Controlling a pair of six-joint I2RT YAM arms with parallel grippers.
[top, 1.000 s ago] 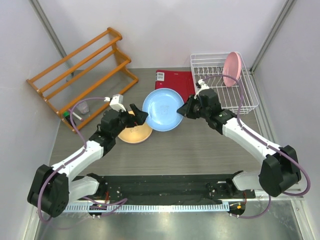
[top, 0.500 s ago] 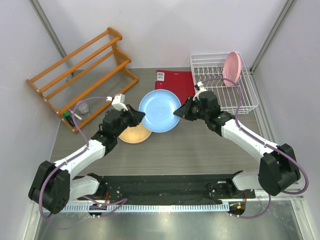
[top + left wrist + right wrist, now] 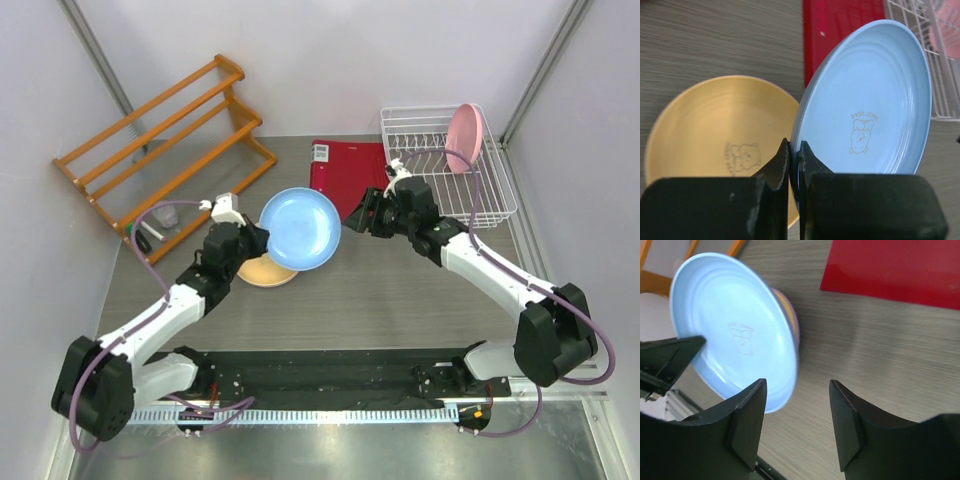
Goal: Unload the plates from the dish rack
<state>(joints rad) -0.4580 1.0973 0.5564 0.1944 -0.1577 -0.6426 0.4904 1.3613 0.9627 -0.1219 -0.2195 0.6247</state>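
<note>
Top view: the left gripper [image 3: 258,238] is pinching the blue plate [image 3: 300,228] by its rim, tilted over the orange plate [image 3: 262,272] near the table's [image 3: 400,290] middle. The right gripper [image 3: 362,215] is standing spread, apart from it. The pink plate [image 3: 464,138] is leaning in the rack [image 3: 400,122] at the far right corner.

Left wrist: one thin edge pinch is carrying everything, so the plate could swivel or slip. The lettering over the bear print [image 3: 860,136] is proving small but readable.

Right wrist: jaws are gaping, empty.
</note>
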